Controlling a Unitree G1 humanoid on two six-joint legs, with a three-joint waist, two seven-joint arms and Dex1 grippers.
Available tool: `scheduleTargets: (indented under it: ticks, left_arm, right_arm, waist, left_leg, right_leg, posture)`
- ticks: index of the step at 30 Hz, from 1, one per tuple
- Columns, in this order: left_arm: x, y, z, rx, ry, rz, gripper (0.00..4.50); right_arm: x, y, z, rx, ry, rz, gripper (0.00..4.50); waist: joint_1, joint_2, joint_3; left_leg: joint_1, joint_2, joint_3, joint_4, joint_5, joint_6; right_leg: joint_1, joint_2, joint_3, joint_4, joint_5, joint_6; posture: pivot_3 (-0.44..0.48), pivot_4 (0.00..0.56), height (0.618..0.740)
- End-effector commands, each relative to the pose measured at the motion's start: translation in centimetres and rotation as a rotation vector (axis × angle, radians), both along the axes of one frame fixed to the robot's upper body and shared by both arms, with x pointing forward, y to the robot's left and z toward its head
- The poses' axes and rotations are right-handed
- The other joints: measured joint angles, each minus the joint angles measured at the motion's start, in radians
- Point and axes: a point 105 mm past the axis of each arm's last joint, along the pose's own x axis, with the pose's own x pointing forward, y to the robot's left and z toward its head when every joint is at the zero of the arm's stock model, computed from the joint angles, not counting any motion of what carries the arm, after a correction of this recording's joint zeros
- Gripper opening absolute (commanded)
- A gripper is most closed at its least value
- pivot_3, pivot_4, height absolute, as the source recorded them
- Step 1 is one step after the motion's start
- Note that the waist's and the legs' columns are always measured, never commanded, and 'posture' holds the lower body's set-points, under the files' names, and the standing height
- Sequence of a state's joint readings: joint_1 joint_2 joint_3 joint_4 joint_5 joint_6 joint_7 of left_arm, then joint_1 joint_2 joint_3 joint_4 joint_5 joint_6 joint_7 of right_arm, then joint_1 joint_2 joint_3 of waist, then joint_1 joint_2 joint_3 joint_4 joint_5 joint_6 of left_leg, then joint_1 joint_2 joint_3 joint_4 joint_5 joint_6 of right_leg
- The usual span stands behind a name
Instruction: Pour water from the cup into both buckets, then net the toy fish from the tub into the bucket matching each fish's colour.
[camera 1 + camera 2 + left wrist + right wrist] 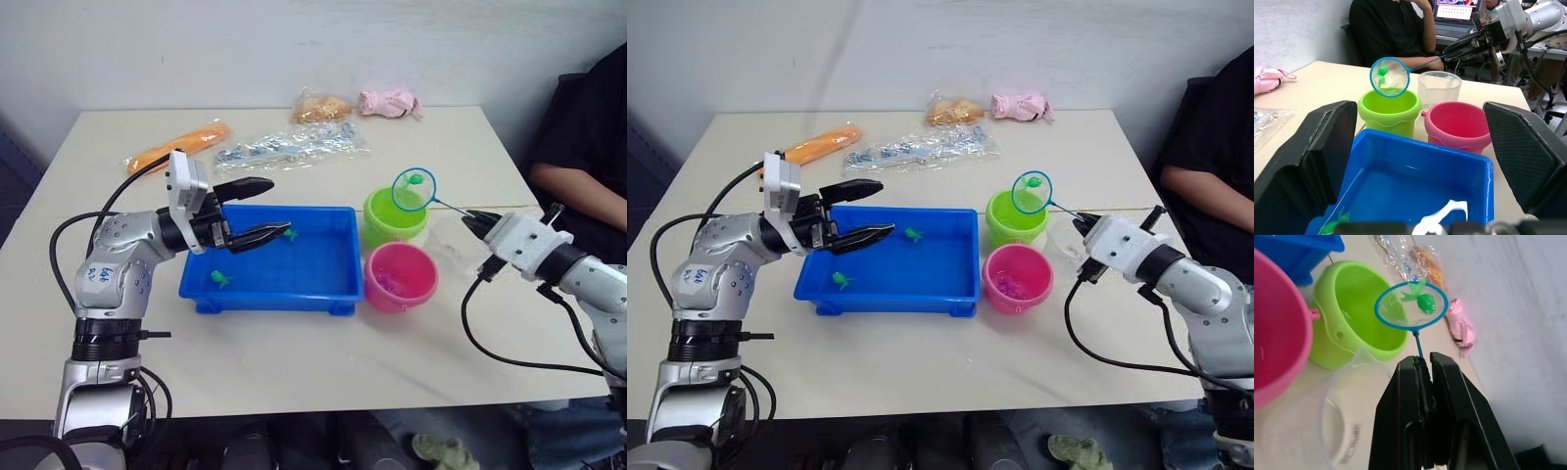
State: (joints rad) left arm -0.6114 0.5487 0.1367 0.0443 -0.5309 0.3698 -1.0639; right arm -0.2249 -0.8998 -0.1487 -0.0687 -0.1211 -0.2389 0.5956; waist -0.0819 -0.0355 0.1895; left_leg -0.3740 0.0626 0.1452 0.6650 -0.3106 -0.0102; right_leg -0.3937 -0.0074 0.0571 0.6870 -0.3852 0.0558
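Note:
The blue tub (333, 250) sits mid-table holding water and two green toy fish (221, 280) (288, 233). My left gripper (278, 208) hovers open over the tub's left half, with nothing between its fingers. Right of the tub stand the lime green bucket (384, 223) and, nearer me, the pink bucket (400, 277) with pink fish inside. The clear cup (446, 237) stands upright just right of the buckets. My right gripper (471, 224) is shut on the thin handle of the net (1411, 305). The blue hoop hangs above the green bucket with a green fish (1422, 298) in its mesh.
Along the far table edge lie an orange packet (179, 147), a clear bag of small parts (294, 147), a tan bag (318, 106) and a pink soft item (387, 101). A person (588, 176) sits at the table's right side.

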Motion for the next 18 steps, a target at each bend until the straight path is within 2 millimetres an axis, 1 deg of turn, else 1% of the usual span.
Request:
scheduleTargets:
  ticks: [1, 2, 4, 8, 10, 13, 16, 17, 18]
  left_arm:
    - [-0.5, -0.3, 0.9, -0.016, -0.041, -0.025, 4.44]
    - [-0.6, -0.4, 0.9, -0.012, -0.049, -0.03, 4.44]
    - [-0.5, -0.4, 0.9, -0.007, -0.058, -0.033, 4.44]
    - [-0.6, -0.4, 0.9, -0.005, -0.063, -0.035, 4.44]
    - [-0.7, -0.4, 0.8, -0.004, -0.065, -0.036, 4.44]
    - [-0.6, 0.1, 1.5, -0.042, -0.075, -0.016, 4.44]
    - [-0.7, 0.5, 1.3, -0.042, -0.074, -0.006, 4.44]
    - [-0.7, 0.6, 1.3, -0.04, -0.074, -0.004, 4.44]
    - [-0.7, 0.8, 1.3, -0.042, -0.075, 0.007, 4.44]
  right_arm:
    - [-0.2, 0.4, 1.1, -0.144, -0.109, 0.044, 0.0]
    - [-0.2, 0.5, 1.0, -0.236, -0.152, 0.062, 0.0]
    - [-0.1, 0.8, 0.8, -0.347, -0.206, 0.095, 0.0]
    - [0.2, 0.8, 0.9, -0.428, -0.282, 0.111, 0.0]
    - [0.4, 0.5, 1.0, -0.438, -0.294, 0.097, 0.0]
    - [0.6, 0.0, 0.9, -0.487, -0.3, 0.083, 0.0]
    - [0.8, -0.3, 0.8, -0.479, -0.292, 0.08, 0.0]
    - [0.8, -0.2, 0.9, -0.459, -0.295, 0.08, 0.0]
    - [0.7, 0.2, 1.6, -0.396, -0.31, 0.085, 0.0]
  waist:
    - [-0.001, 0.0, 0.0]
    - [-0.001, 0.0, 0.0]
    - [-0.001, 0.0, 0.0]
    - [-0.002, 0.0, 0.0]
    - [-0.001, 0.0, 0.0]
    - [-0.001, 0.0, 0.0]
    - [-0.002, 0.001, 0.0]
    - [-0.003, 0.001, 0.0]
    - [-0.003, 0.001, 0.0]
  left_leg:
    - [0.001, 0.0, 0.001, 0.0, 0.0, 0.0]
    - [0.002, 0.0, 0.001, 0.0, 0.0, 0.0]
    - [0.002, 0.0, 0.001, 0.0, 0.0, 0.0]
    - [0.003, 0.0, 0.001, 0.001, 0.0, 0.0]
    - [0.003, 0.0, 0.001, 0.001, 0.0, -0.001]
    - [0.003, 0.0, 0.001, 0.001, 0.0, -0.001]
    - [0.003, 0.0, 0.001, 0.001, 0.0, -0.001]
    - [0.003, 0.0, 0.001, 0.001, 0.0, -0.001]
    - [0.003, 0.0, 0.001, 0.001, 0.0, -0.001]
  right_leg:
    - [0.0, 0.0, 0.001, 0.0, 0.0, 0.0]
    - [0.001, 0.0, 0.001, 0.001, 0.0, 0.0]
    - [0.001, 0.0, 0.001, 0.001, 0.0, 0.0]
    - [0.001, 0.0, 0.001, 0.002, 0.0, 0.0]
    - [0.001, 0.0, 0.002, 0.002, 0.0, 0.0]
    - [0.001, 0.0, 0.002, 0.003, 0.0, 0.0]
    - [0.001, 0.0, 0.002, 0.003, 0.0, 0.0]
    - [0.001, 0.0, 0.002, 0.003, 0.0, 0.0]
    - [0.001, 0.0, 0.002, 0.004, 0.0, 0.0]
  posture:
    - [0.0, 0.15, 0.74]
    - [0.0, 0.15, 0.74]
    - [0.0, 0.15, 0.74]
    - [0.0, 0.15, 0.74]
    - [0.0, 0.15, 0.74]
    - [0.0, 0.15, 0.74]
    - [0.0, 0.15, 0.74]
    - [0.0, 0.15, 0.74]
    - [0.0, 0.15, 0.74]
